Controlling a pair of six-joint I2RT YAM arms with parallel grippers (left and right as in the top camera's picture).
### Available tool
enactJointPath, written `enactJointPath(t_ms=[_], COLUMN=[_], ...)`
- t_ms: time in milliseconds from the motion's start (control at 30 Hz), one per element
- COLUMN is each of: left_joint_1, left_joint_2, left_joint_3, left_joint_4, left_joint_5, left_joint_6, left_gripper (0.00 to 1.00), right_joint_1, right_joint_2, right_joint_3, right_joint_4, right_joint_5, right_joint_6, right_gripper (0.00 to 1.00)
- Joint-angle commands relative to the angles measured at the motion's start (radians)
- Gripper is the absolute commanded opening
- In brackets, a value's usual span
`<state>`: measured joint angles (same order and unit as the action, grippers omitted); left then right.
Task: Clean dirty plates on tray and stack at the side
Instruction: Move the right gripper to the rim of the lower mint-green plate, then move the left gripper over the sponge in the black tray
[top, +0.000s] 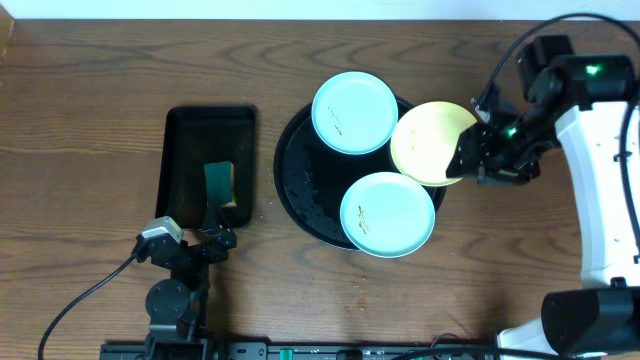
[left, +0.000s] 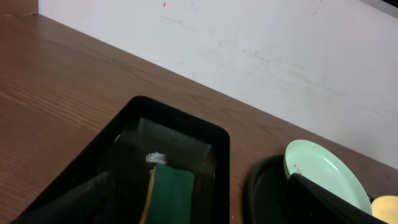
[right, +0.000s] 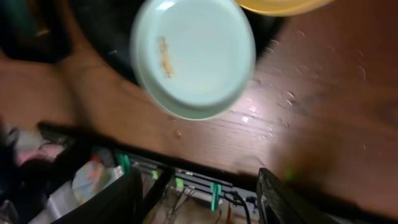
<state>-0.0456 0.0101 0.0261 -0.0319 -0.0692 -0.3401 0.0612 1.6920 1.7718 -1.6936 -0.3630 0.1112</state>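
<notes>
Three small round plates sit on the large glossy black tray (top: 305, 180) in the middle of the wooden table (top: 100, 80). A pale mint-blue plate (top: 355, 112) lies at the tray's 12 o'clock, with faint brownish marks left of its centre. A pale yellow plate (top: 430, 143) lies at about 2 o'clock and overhangs the rim. A second mint-blue plate (top: 388, 214) lies at 5 o'clock, also past the rim, with a short brown smear near its middle. The right wrist view shows that smear as a thin streak on the plate's shallow well, and small glistening drops on the table beside it. All three plates lie face up, each resting partly on the tray; the yellow one touches or slightly overlaps both neighbours. The right pincer (top: 468, 158) is at the yellow plate's 3 o'clock edge. Its fingers stand apart in its own blurred camera view, with nothing between them. At the round tray's 9 o'clock lies a smaller black rectangular tray (top: 180, 130) holding a green-and-yellow sponge (top: 222, 185). The left pincer (top: 218, 232) hovers at that tray's 6 o'clock end, its fingers spread wide and empty over the sponge.
</notes>
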Motion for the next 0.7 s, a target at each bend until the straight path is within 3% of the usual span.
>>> enactJointPath(t_ms=[0,100,200,300,567,633,667], left_joint_1=[0.005,0.005,0.005,0.005,0.005,0.005,0.005], left_joint_2=[-0.006,0.0,0.052,0.148,0.704,0.853,0.926], left_joint_3=[-0.022,0.024,0.196,0.415,1.217,1.384,1.46], left_joint_4=[-0.032,-0.069,-0.249,-0.422,-1.008,-1.154,-1.203], left_joint_5=[-0.018,0.048,0.062,0.072,0.262,0.263,0.263], left_joint_6=[0.006,0.005,-0.025,-0.024,0.182,0.198,0.198], left_gripper=[0.88,0.88,0.88,0.88,0.88,0.88,0.88], right_joint_1=[0.05,0.1,0.13,0.127,0.134,0.134,0.134], right_joint_2=[-0.069,-0.14,-0.204,-0.215,-0.214,-0.214,-0.214], right_joint_3=[-0.087,-0.224,-0.396,-0.505,-0.65,-0.68,-0.694], right_joint_4=[0.008,0.08,0.221,0.324,0.525,0.558,0.573], right_joint_5=[0.224,0.303,0.313,0.313,0.303,0.298,0.286], right_joint_6=[0.204,0.275,0.298,0.299,0.299,0.3,0.3], right_gripper=[0.56,0.6,0.69,0.7,0.69,0.7,0.75])
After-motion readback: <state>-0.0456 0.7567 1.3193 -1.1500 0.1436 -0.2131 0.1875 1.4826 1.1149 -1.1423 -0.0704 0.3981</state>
